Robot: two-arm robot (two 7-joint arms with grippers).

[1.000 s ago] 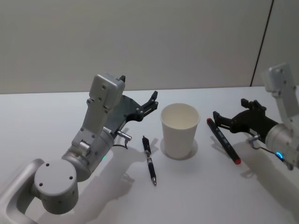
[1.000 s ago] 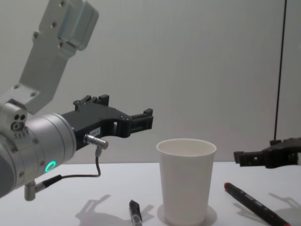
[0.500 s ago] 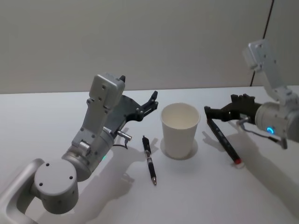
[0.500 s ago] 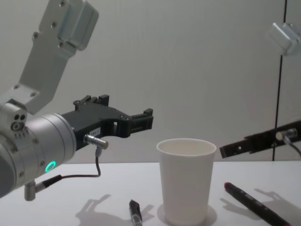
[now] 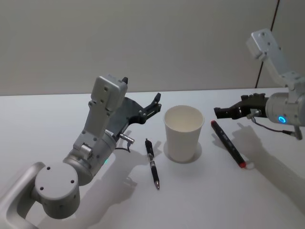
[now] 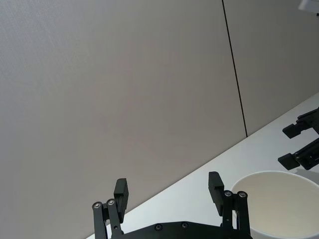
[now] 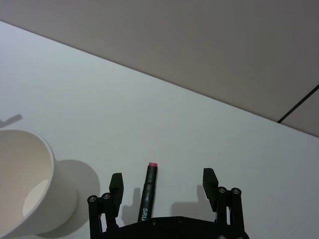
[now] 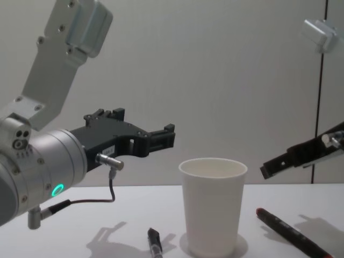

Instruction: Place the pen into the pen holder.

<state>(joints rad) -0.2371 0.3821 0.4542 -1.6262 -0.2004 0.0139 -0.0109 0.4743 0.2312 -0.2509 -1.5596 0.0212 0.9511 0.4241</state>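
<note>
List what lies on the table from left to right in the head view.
Black pen → pen holder → red-tipped marker. Left out for overlap: the left gripper, open, raised beyond the pen; the right gripper, open, raised by the marker's far end.

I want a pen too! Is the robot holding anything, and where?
Nothing. The left pincer and right pincer are open, empty; the black pen and marker lie on the table.

Upright pen holder [image 5: 184, 136] between black pen [image 5: 152, 163] and marker [image 5: 228, 143].
</note>
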